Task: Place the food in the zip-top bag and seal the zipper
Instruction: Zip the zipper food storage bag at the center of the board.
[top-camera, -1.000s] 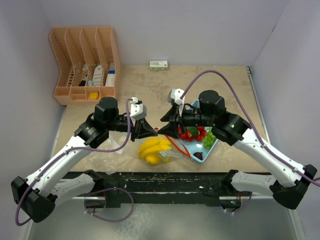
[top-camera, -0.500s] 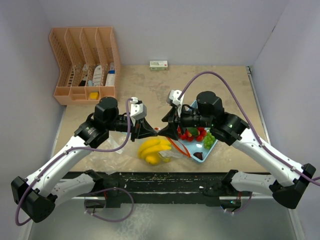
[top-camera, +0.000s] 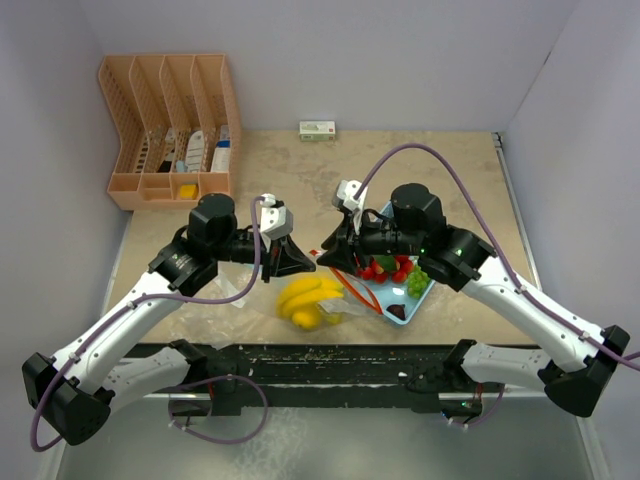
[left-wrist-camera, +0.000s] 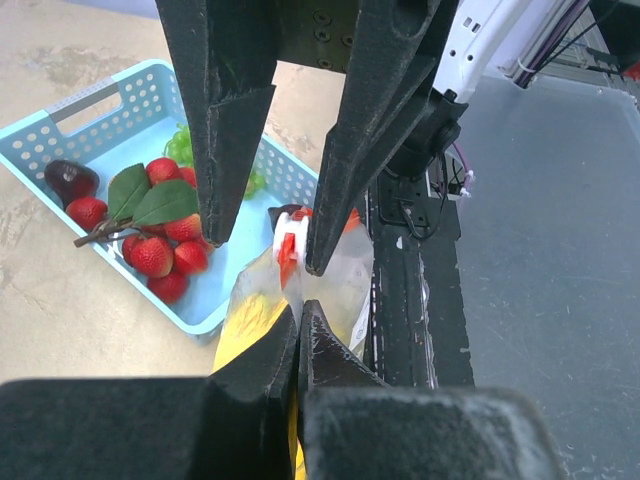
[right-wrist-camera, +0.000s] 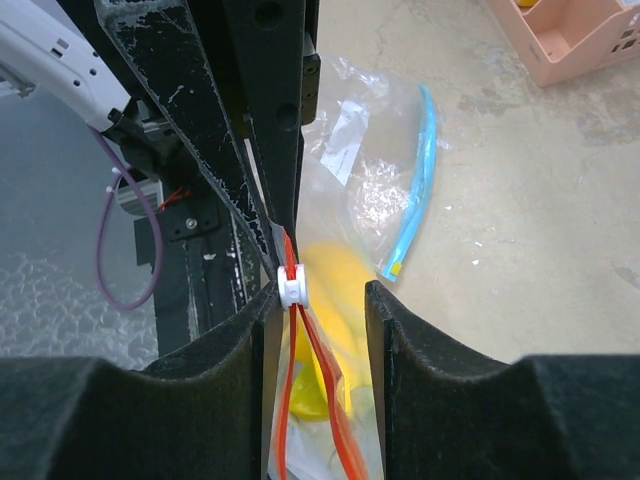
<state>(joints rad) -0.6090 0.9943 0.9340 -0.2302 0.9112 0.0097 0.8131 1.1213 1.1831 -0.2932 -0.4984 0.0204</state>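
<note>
Left tool (left-wrist-camera: 299, 325) clamped on zip-top bag (left-wrist-camera: 345, 275) rim; right tool (right-wrist-camera: 318, 300) jaws stood apart, straddling white slider (right-wrist-camera: 290, 290) (yellow food (top-camera: 308, 300) inside bag).

Clear zip-top bag (left-wrist-camera: 340, 275) holding yellow bananas (top-camera: 306, 300), strawberries (left-wrist-camera: 165, 255) and grapes (left-wrist-camera: 185, 145) in blue basket (left-wrist-camera: 60, 120)

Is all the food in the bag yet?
Yes, the food to be bagged is in. The yellow bananas are inside the zip-top bag, which the left gripper pinches. The right gripper has open jaws around the white slider. Strawberries and grapes stay in the blue basket; zipper unsealed.
</note>
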